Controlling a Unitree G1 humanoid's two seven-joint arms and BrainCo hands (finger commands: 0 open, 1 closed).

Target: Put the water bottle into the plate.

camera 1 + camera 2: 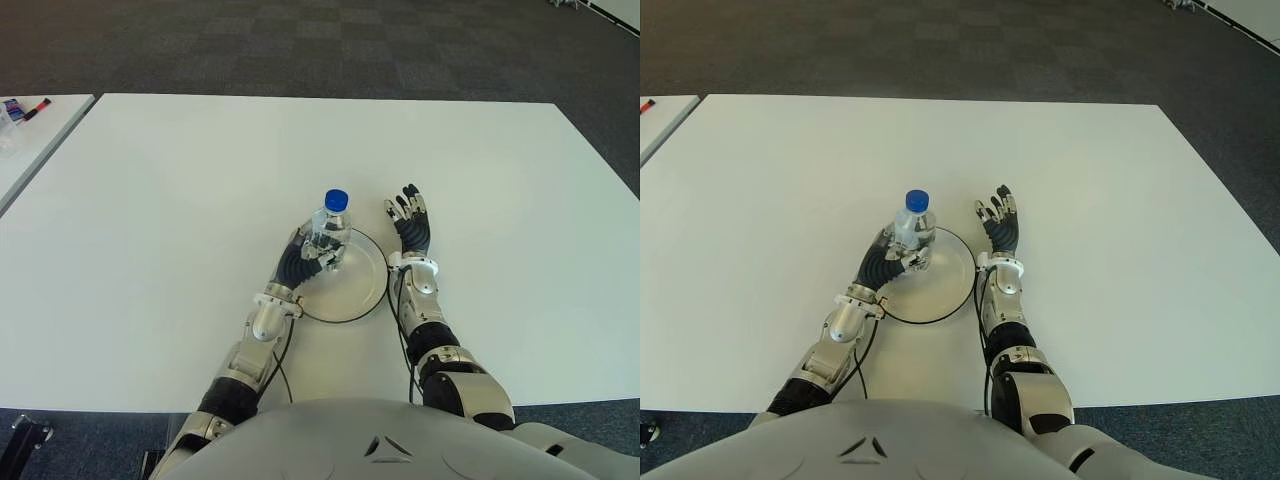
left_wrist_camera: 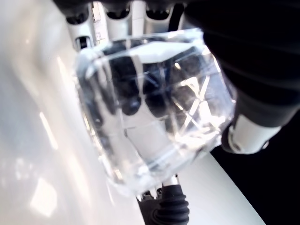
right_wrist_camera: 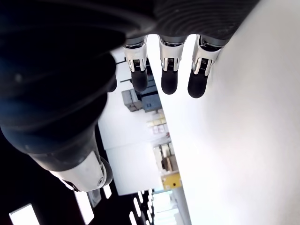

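Observation:
A clear water bottle [image 1: 330, 228] with a blue cap [image 1: 336, 200] stands upright over the far left part of a round white plate [image 1: 352, 290] with a dark rim. My left hand [image 1: 308, 255] is shut on the bottle's body, coming from the near left. In the left wrist view the bottle [image 2: 154, 108] fills the frame with my fingers [image 2: 117, 14] wrapped behind it. Whether its base touches the plate is hidden. My right hand [image 1: 410, 222] shows just right of the plate, fingers straight and spread, holding nothing.
The white table [image 1: 180, 200] stretches wide on all sides of the plate. A second white table [image 1: 30, 130] at the far left carries small items, among them a red marker [image 1: 36, 108]. Dark carpet lies beyond the far edge.

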